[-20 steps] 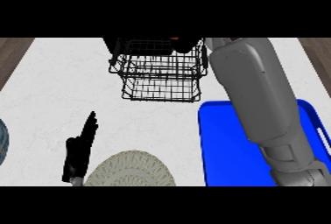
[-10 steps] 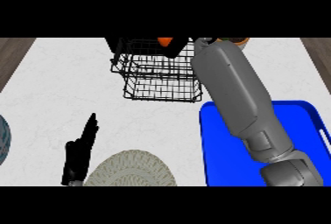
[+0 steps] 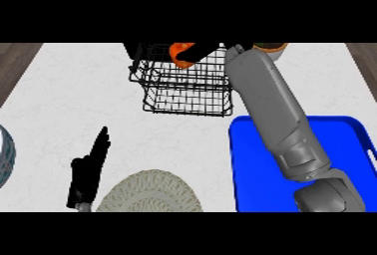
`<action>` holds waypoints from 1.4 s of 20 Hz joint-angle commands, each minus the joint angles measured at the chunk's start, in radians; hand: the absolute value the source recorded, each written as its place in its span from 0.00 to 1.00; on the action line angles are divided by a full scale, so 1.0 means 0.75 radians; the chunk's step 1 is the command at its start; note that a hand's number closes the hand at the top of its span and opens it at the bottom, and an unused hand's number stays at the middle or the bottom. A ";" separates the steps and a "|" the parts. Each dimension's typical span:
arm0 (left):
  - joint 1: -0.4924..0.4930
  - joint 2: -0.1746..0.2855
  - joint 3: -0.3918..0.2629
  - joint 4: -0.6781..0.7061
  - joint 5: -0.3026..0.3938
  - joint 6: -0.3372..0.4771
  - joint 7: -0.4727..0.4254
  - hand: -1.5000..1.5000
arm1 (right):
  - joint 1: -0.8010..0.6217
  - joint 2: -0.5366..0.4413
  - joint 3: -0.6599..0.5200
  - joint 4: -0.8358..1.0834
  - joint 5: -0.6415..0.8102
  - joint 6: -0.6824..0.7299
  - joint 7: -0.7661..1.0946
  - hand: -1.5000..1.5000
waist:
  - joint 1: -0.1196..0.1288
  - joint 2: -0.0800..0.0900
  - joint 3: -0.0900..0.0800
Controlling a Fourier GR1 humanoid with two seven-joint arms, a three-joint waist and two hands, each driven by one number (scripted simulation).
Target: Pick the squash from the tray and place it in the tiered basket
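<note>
Orange squash [image 3: 179, 55] clasped in right robot hand [image 3: 205, 49] above tiered basket [image 3: 184, 94], left robot hand [image 3: 88, 172] straight-fingered

Squash [image 3: 181, 53] — farther left, over the tiered basket [image 3: 184, 94]

White marbled counter [image 3: 66, 99]; dark wood floor [image 3: 13, 60] at both sides.

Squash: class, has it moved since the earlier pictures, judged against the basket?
Yes. The squash, in the right hand, has come leftward into view over the basket's back rim.
</note>
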 commanded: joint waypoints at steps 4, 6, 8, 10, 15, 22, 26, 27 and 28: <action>-0.008 0.014 0.040 -0.023 0.018 -0.002 0.023 0.50 | -0.018 0.002 -0.106 0.012 -0.206 -0.177 -0.205 0.00 | -0.016 -0.004 0.000; 0.069 -0.022 -0.017 -0.060 -0.031 0.037 0.002 0.50 | -0.018 0.002 -0.116 -0.039 -0.192 -0.286 -0.161 0.00 | -0.028 -0.012 0.000; 0.014 -0.014 0.012 -0.009 0.000 0.010 0.025 0.50 | -0.062 -0.102 -0.181 -0.067 -0.191 -0.328 -0.087 0.00 | -0.044 -0.012 0.000; 0.024 -0.019 0.029 -0.009 0.005 0.022 -0.014 0.50 | 0.017 -0.169 -0.204 -0.100 -0.173 -0.395 -0.107 0.00 | -0.056 -0.015 0.000; 0.084 -0.024 0.017 -0.017 -0.020 0.037 -0.045 0.50 | 0.100 -0.354 -0.246 -0.232 -0.212 -0.286 0.054 0.00 | -0.073 -0.023 0.000; 0.057 -0.011 0.064 0.000 -0.005 0.047 -0.004 0.50 | 0.446 -0.677 -0.423 -0.476 -0.475 0.156 0.043 0.00 | -0.109 -0.028 0.000; 0.079 -0.004 0.055 -0.019 0.006 0.005 -0.046 0.50 | 0.620 -0.845 -0.521 -0.505 -0.587 0.363 -0.026 0.00 | -0.089 -0.022 0.000; 0.080 -0.031 0.040 -0.010 -0.010 0.033 -0.032 0.50 | 0.640 -0.901 -0.588 -0.452 -0.653 0.437 -0.092 0.00 | -0.084 -0.018 0.001; 0.017 -0.023 0.044 0.008 -0.007 0.011 -0.018 0.50 | 0.650 -0.912 -0.603 -0.379 -0.673 0.471 -0.129 0.00 | -0.071 -0.013 0.001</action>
